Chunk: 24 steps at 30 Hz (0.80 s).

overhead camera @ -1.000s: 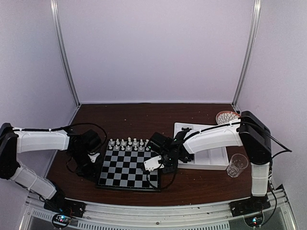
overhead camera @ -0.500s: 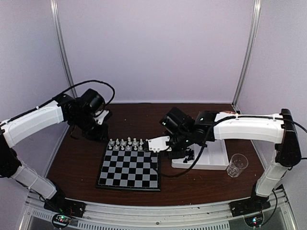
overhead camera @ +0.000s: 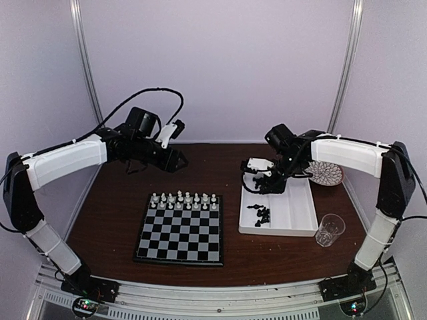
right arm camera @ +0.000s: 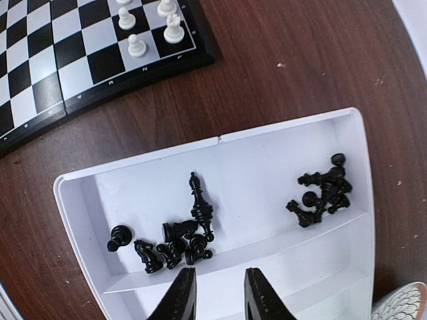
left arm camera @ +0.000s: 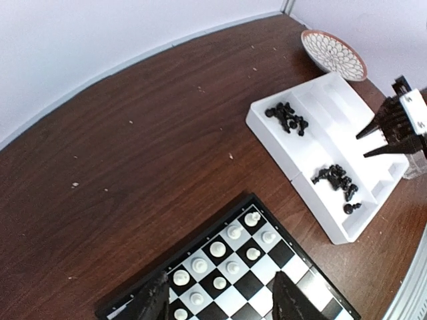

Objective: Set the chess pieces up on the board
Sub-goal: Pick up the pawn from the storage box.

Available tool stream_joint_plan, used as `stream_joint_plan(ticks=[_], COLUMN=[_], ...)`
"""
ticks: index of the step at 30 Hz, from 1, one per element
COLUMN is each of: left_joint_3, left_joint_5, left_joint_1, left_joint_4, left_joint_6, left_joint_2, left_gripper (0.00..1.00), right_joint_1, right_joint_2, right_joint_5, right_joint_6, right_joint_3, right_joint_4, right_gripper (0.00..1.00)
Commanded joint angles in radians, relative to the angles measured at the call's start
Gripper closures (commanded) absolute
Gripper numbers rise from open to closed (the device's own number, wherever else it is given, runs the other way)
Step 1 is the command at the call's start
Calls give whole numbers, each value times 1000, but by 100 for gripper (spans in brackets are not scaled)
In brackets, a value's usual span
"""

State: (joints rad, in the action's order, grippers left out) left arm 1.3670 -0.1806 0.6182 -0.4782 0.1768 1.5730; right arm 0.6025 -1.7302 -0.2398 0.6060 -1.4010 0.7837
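The board (overhead camera: 179, 235) lies at centre front, with white chess pieces (overhead camera: 183, 200) standing in its two far rows. The black chess pieces (overhead camera: 261, 214) lie in heaps in the white tray (overhead camera: 297, 215). My left gripper (overhead camera: 179, 161) hangs open above the table behind the board. In the left wrist view the left gripper (left arm camera: 223, 305) holds nothing, with white pieces (left arm camera: 233, 250) far below it. My right gripper (overhead camera: 257, 185) hovers open over the tray's far left part. In the right wrist view the right gripper (right arm camera: 220, 297) is empty, with black pieces (right arm camera: 175, 241) just beyond its tips.
A patterned bowl (overhead camera: 327, 173) sits behind the tray's right end. A clear glass (overhead camera: 328, 230) stands off the tray's near right corner. Pale walls and two metal posts close in the back and sides.
Both arms have lifted off the board. The left swung to the back, the right swung over the tray. Both grippers went from shut to open.
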Motion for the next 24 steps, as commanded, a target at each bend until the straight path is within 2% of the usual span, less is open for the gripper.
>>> stream_joint_plan(ticks=[1, 11, 24], left_joint_3=[-101, -97, -100], left_joint_5=[-127, -232, -272], left_joint_1=[3, 3, 3], left_joint_4=[184, 165, 165], left_joint_6=[-30, -10, -8], left_joint_2=[0, -32, -33], left_gripper=[48, 48, 48], right_joint_1=[-34, -44, -56], right_joint_2=[-78, -238, -317], right_joint_5=[-170, -168, -108], right_joint_6=[-25, -16, -5], right_joint_3=[-40, -119, -152], right_joint_4=[90, 138, 144], right_gripper=[72, 70, 69])
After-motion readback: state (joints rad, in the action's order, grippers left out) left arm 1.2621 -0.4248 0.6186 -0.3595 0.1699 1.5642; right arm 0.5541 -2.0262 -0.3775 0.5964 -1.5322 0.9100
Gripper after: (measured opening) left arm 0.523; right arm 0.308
